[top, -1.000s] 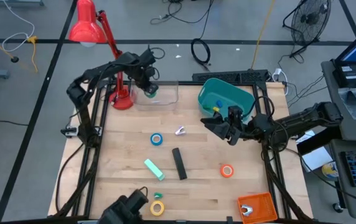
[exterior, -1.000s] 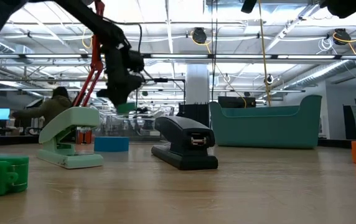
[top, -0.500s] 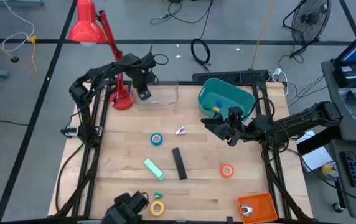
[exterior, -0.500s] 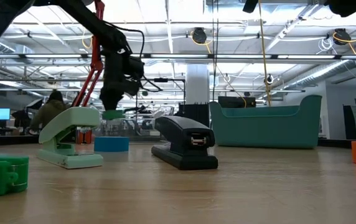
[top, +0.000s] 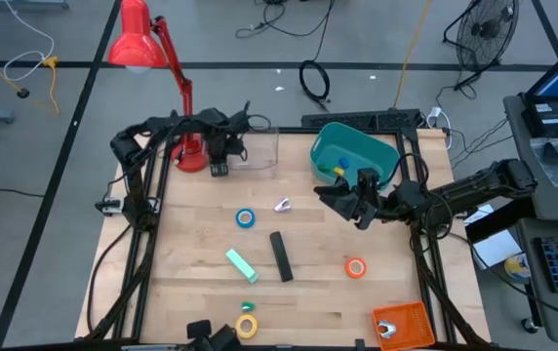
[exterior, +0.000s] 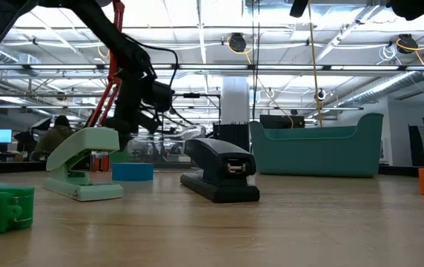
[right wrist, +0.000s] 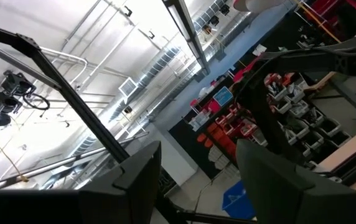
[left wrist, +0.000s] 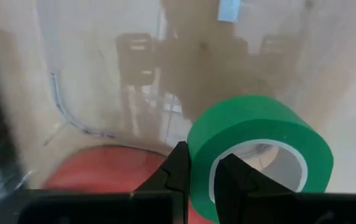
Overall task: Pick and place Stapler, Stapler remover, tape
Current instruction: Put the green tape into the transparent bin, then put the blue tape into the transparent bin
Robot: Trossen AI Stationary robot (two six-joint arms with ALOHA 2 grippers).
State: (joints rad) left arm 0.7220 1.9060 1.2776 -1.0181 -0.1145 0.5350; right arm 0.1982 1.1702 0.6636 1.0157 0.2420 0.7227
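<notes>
My left gripper (top: 219, 168) points down at the left end of a clear container (top: 259, 146), shut on a green tape roll (left wrist: 259, 149). In the low view it hangs behind a mint-green stapler (exterior: 82, 163). The black stapler (top: 280, 255) lies flat mid-table. Blue tape (top: 246, 218), orange tape (top: 356, 267) and yellow tape (top: 248, 325) lie flat on the wood. A small silvery stapler remover (top: 282, 205) lies beside the blue roll. My right gripper (top: 345, 198) hovers open near the teal bin (top: 352, 151), holding nothing. My left gripper pinches the green roll's wall (left wrist: 198, 163), with one finger (left wrist: 179, 174) outside the ring and the other finger (left wrist: 235, 180) inside its pale core. The fingers come from above, pointing down. The roll hangs tilted at the fingers, above the clear container's floor.
A red desk lamp stands on its base (top: 191, 156) right beside the container's left end. The mint-green stapler (top: 241, 264) lies left of the black one. An orange tray (top: 401, 324) sits at the near right corner. A person shows in the room behind the table (exterior: 53, 133).
My left gripper has come down and toward the table's near edge, to the clear container's left end, rolling about its wrist. It has stayed shut on the green roll, which went down with it. My right arm has kept still.
</notes>
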